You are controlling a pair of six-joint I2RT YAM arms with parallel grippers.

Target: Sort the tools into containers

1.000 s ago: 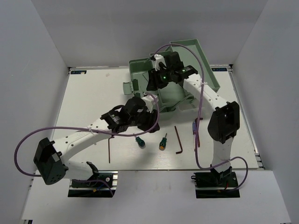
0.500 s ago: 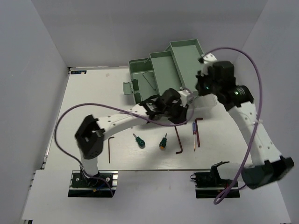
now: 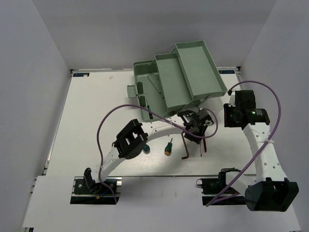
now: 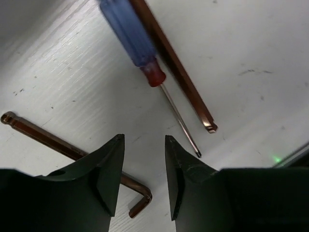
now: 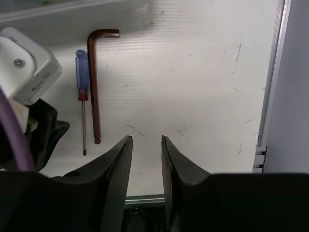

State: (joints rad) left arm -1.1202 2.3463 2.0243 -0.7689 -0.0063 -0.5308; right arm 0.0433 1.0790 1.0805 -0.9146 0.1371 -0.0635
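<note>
Here the left gripper, jaws narrowly apart and empty, sits bottom center over the table; the blue-handled screwdriver lies upper center, just beside 1 hex key. The right gripper, bottom center, likewise shows a narrow, empty gap.

No text, number or brand is showing clearly enough to be read in any view. In the top view, a small blue sticker is sitting on the far left corner of the table, in the upper left of the frame. A second blue sticker is sitting on the far right corner. Their print is appearing too small to make out. In the right wrist view, at the left edge, a white block is carrying a faint grey line, perhaps print, too blurred to read.
</note>
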